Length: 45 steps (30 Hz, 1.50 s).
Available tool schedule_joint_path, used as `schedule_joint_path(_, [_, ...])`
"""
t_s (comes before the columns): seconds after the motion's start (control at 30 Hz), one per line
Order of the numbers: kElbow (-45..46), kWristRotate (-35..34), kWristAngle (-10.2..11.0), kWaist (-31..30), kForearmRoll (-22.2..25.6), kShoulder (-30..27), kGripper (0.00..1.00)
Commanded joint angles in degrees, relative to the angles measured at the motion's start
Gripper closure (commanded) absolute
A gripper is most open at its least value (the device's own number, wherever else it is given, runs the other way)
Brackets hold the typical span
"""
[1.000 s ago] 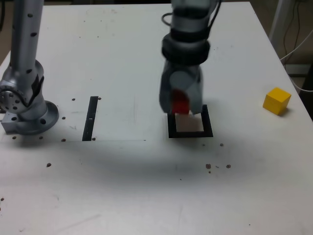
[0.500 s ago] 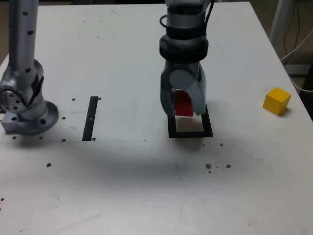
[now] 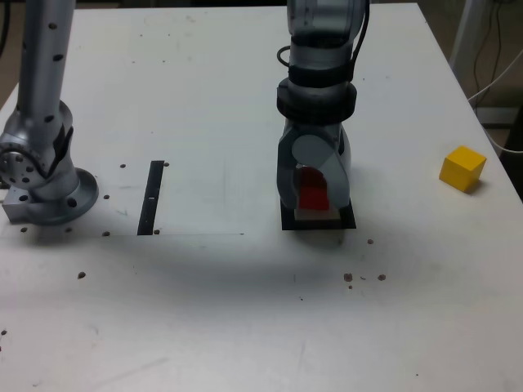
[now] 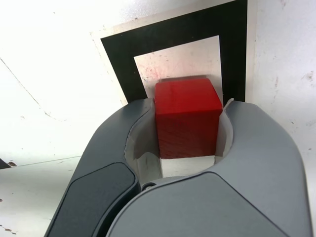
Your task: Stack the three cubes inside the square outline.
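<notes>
My two broad, curved grey jaws, the working end of my gripper (image 4: pixel 187 106), are clamped on a small, solid-red, matte cube (image 4: pixel 187 118), one pressed against each of two opposite sides. I hold it over the flat, thick-bordered black square outline (image 4: pixel 234 59), whose centre is pale off-white. In the wrist view the cube covers part of that centre; bare pale surface shows beside it, within the border. I cannot tell whether the cube's underside touches the surface.

The small, solid-yellow, matte cube (image 3: pixel 462 168) sits on the white, speckled tabletop (image 3: pixel 204 310), well apart from me, toward the exterior view's right. On the outline's other side, toward the exterior view's left, lies a narrow, straight black strip (image 3: pixel 151 198), between the outline and my arm's round, grey metal base (image 3: pixel 53 200).
</notes>
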Motion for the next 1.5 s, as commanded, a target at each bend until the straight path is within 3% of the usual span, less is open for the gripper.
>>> schedule_joint_path(0.0, [-0.69, 0.08, 0.3, 0.09, 0.84, 0.42, 0.46])
schedule_joint_path(0.17, [-1.51, 0.08, 1.12, 0.09, 2.04, 0.78, 0.14])
schedule_joint_path(0.3, [-1.93, 0.08, 2.1, 0.09, 2.8, 0.85, 0.02])
schedule_joint_path(0.6, [-2.6, -0.11, 4.35, 0.09, 3.51, -0.05, 0.01])
schedule_joint_path(0.87, [-5.8, -0.11, 8.91, 0.09, 10.14, -2.31, 0.01])
schedule_joint_path(1.17, [-22.1, 7.41, 13.77, 0.13, 23.0, -1.76, 0.0])
schedule_joint_path(1.47, [-41.47, 16.36, 13.56, 1.43, 31.88, 9.0, 0.0])
